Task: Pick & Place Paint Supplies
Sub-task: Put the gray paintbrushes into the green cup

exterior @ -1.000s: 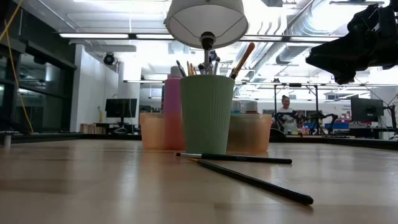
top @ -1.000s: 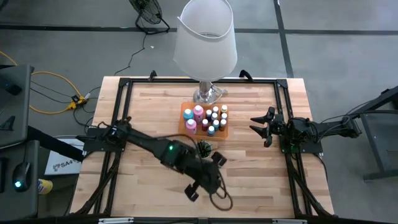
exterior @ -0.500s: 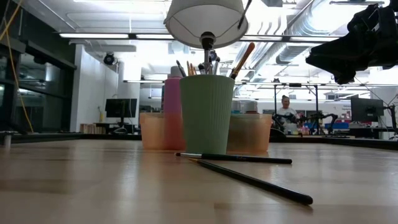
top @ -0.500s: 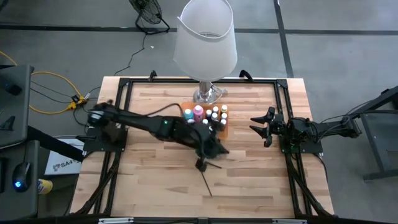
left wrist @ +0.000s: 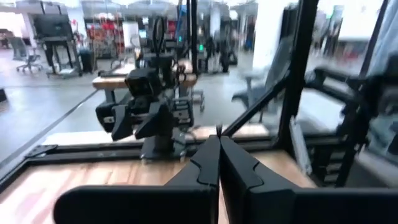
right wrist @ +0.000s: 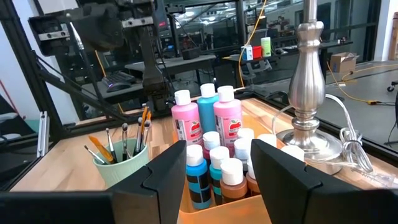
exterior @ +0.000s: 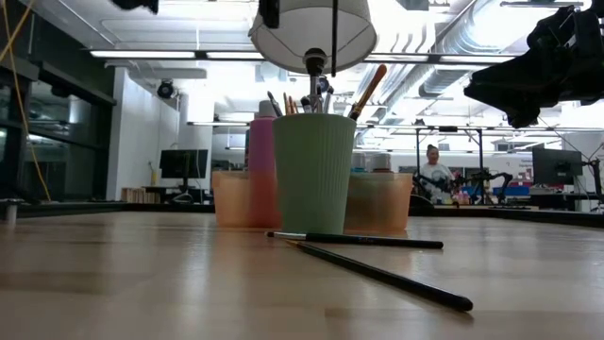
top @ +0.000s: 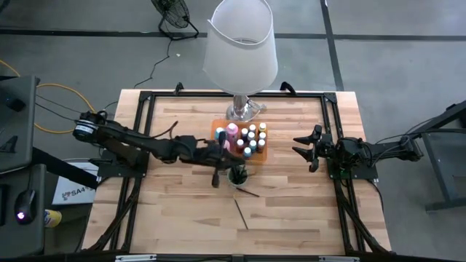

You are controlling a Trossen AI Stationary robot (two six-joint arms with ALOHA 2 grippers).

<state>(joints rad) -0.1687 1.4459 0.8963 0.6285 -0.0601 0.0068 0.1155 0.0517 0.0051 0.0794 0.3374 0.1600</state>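
So, starting on the left side: the left arm is reaching in from the left edge toward the middle of the surface, and its hand (left wrist: 219,149) is hanging above the green cup (top: 237,175). Its fingers are pressing together on a thin dark brush (exterior: 334,38), which is dangling straight down over the cup's mouth, tip not touching anything.

The cup is sitting near the centre of the surface and is holding a bunch of other brushes (right wrist: 124,140) sticking up. Just behind it, toward the far edge, the orange tray (top: 215,127) is carrying the paint: two pink bottles (right wrist: 227,121) with a blue bottle (right wrist: 208,106) between them, plus a cluster of small bottles (right wrist: 217,162) with white caps.

Two loose brushes are lying flat on the near side of the cup, one short one (exterior: 359,240) right beside it and a longer one (exterior: 387,276) angling toward the near edge.

The big lamp (top: 240,44) is standing behind the tray by the far edge.

Over by the right edge, the right hand (top: 309,148) is hovering with fingers partly open, holding nothing, pointing at the tray.
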